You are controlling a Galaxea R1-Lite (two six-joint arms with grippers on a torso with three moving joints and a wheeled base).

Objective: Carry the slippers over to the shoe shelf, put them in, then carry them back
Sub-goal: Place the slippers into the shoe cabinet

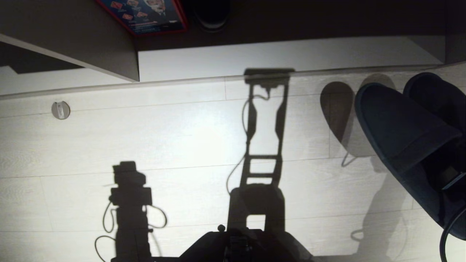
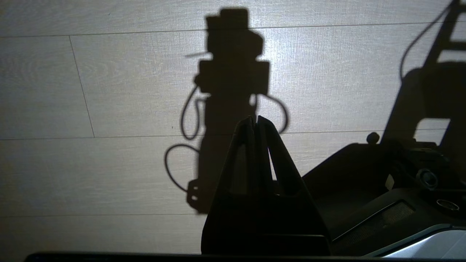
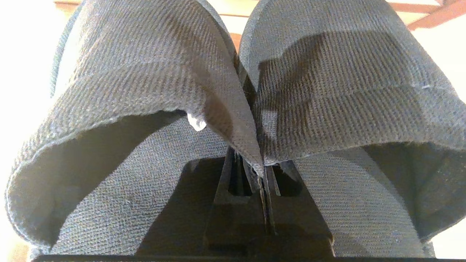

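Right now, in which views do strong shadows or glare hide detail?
Head view: hard robot shadows on the floor, slippers nearly black. Left wrist view: shut left pincer only a silhouette. Right wrist view: slippers well lit, background washed out.

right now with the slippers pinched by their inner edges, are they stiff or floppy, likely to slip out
Probably soft: the slippers have woven fabric uppers that fold where the right gripper pinches both inner edges together. Likely light, since one shut pinch carries the pair above the floor. The textured weave should resist slipping, though they may swing.
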